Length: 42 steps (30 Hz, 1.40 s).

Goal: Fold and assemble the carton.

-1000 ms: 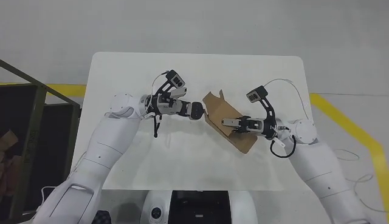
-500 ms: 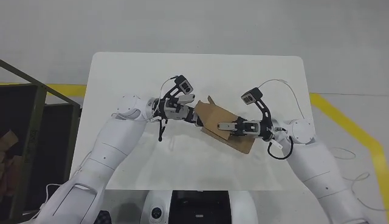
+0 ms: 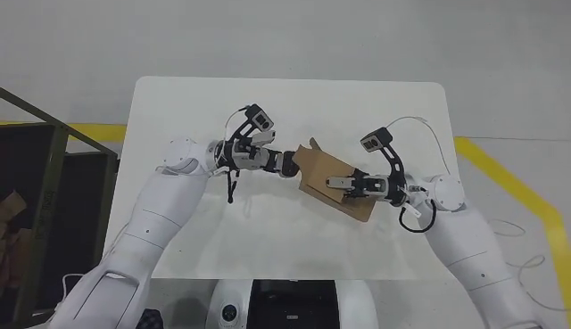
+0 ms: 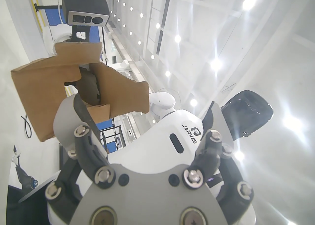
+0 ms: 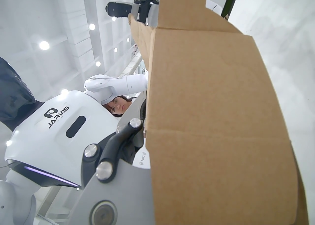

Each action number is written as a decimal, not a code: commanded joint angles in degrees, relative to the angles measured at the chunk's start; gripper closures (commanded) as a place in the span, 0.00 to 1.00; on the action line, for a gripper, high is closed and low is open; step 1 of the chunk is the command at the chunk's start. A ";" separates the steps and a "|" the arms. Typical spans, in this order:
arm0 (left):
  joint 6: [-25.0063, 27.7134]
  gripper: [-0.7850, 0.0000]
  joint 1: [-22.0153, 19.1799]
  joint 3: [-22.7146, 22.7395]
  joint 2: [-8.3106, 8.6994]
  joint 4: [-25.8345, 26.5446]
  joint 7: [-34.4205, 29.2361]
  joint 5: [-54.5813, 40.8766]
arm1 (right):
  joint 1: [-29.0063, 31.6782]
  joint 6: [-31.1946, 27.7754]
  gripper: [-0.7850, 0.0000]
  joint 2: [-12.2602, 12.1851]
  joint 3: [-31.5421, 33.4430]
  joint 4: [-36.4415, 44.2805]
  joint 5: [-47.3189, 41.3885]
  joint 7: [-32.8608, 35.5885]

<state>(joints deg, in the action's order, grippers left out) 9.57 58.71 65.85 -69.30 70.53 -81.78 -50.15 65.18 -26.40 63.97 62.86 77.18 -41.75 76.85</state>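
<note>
Left gripper: fingers spread wide, nothing between them. One dark fingertip sits just at the left end of the brown corrugated cardboard carton; whether they touch cannot be told. Right gripper: one finger lies against a carton wall and its partner is hidden behind the cardboard, so it is judged clamped on that wall, holding the carton from the right. Carton: between the two grippers, a little right of centre on the white rectangular table, lying aslant from far-left to near-right. Whether it rests on the table or is held just above it cannot be told. A short end flap stands up at its far-left corner. Change: half a second ago the left gripper was pushed further right and nearer, into the carton's left end. It has since drawn back to roughly where it was a second ago, and the carton with the right gripper has eased back slightly right. Reading: one press on the left end made and released. The flap remains upright, so the end is judged not yet closed, and a further push looks needed.
</note>
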 commanded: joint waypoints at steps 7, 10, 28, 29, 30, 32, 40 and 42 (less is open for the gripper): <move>1.21 0.00 0.04 2.10 0.44 -0.53 1.15 0.88 | -0.11 2.07 1.00 0.13 -0.99 1.05 -1.28 3.10; 1.95 0.00 -0.32 3.03 0.61 -1.02 1.78 1.39 | 0.01 3.18 1.00 0.13 -1.47 1.50 -1.40 4.21; 1.61 0.00 -3.87 -0.87 -0.68 -5.34 1.20 0.42 | -0.41 5.93 1.00 0.81 -6.05 3.34 -2.00 6.96; 1.44 0.00 -3.94 -1.07 -0.75 -5.33 0.90 0.17 | -0.63 5.74 1.00 0.88 -6.24 2.96 -1.76 6.77; 1.37 0.00 -3.99 -1.17 -0.79 -5.30 0.66 0.00 | -0.85 5.48 1.00 0.94 -6.35 2.54 -1.65 6.51; 1.08 0.00 -3.91 -1.27 -0.83 -5.14 0.13 -0.33 | -1.22 5.09 1.00 1.05 -6.29 1.58 -2.24 6.11; -0.19 0.00 -2.68 -0.65 -0.64 -3.54 -1.34 -1.25 | -2.68 4.17 1.00 1.33 -5.96 -1.94 -2.63 5.20; -0.42 0.00 -2.36 -0.54 -0.59 -3.08 -1.44 -1.25 | -3.06 3.88 1.00 1.43 -5.90 -2.93 -2.70 4.91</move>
<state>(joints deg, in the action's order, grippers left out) 9.29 56.16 65.26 -69.91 67.22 -83.17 -51.39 62.33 -22.39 65.35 56.93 74.78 -44.41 81.90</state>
